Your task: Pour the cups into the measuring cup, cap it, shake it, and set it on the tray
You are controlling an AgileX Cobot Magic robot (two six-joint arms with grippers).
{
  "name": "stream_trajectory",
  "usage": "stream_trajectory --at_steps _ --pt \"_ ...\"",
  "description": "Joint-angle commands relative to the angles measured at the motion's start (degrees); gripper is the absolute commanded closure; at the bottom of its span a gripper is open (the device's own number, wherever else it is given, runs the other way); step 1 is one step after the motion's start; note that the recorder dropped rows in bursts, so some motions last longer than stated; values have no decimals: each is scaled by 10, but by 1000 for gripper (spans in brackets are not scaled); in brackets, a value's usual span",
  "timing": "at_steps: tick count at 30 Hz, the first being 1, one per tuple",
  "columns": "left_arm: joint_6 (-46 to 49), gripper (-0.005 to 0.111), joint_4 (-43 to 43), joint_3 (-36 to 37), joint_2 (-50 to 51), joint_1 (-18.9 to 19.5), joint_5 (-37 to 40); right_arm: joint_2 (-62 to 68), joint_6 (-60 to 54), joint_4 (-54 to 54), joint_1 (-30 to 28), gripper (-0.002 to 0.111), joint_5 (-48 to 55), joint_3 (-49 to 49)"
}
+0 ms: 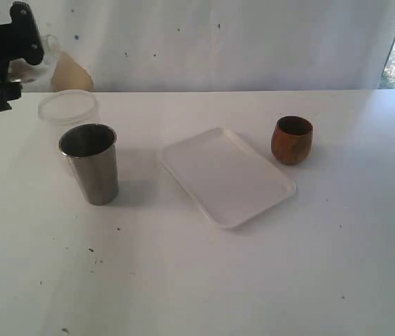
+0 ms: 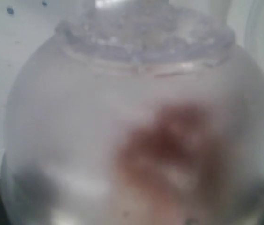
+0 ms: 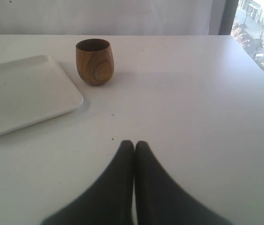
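My left gripper is raised at the far left, above the table's back edge, shut on the measuring cup. The cup fills the left wrist view: clear, blurred, a ridged cap rim at one end and a brownish patch inside. My fingers show dark at its two sides, in the lower corners. On the table stand the steel tumbler at the left and the wooden cup at the right, both upright. Between them lies the white tray with nothing on it. My right gripper is shut and holds nothing, well above bare table short of the wooden cup.
A frosted white tub sits behind the tumbler, below my left gripper. A beige shape shows against the white backdrop at the table's far edge. Small dark specks dot the front of the table.
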Motion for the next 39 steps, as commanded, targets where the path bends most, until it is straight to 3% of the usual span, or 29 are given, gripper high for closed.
stream_trajectory --at_steps 1,17,39 --pt "2 107 31 -9 -8 0 -18 -3 2 -5 -3 108 -2 4" --pt "3 107 135 -9 -6 -3 -14 -3 12 -5 -3 108 -2 4" --pt "2 107 199 -9 14 -4 -12 -3 12 -5 -3 108 -2 4"
